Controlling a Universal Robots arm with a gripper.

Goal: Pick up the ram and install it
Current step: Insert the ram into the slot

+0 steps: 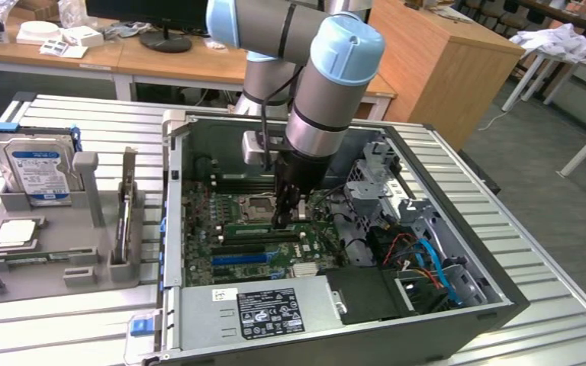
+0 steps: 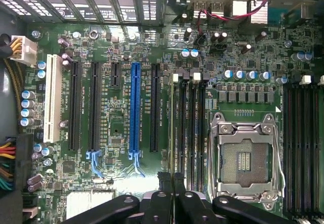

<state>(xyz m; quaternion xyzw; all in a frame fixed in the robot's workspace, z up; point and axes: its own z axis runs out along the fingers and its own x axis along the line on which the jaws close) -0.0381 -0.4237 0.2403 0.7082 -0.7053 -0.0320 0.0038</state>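
While the end effector is pinched nearly shut, seemingly on the thin green ram above the black slots, that ram looks light, stiff and easy to snap; hold its edges. The computer case holds the board. At the case's nine o'clock in the exterior view, a tray holds a hard drive.

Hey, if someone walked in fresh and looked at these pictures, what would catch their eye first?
The big arm with pale blue joints reaches down into the open computer case, its hand shut low over the motherboard beside the empty CPU socket. Next comes the blue-labelled hard drive standing in the grey holder at the exterior view's left.
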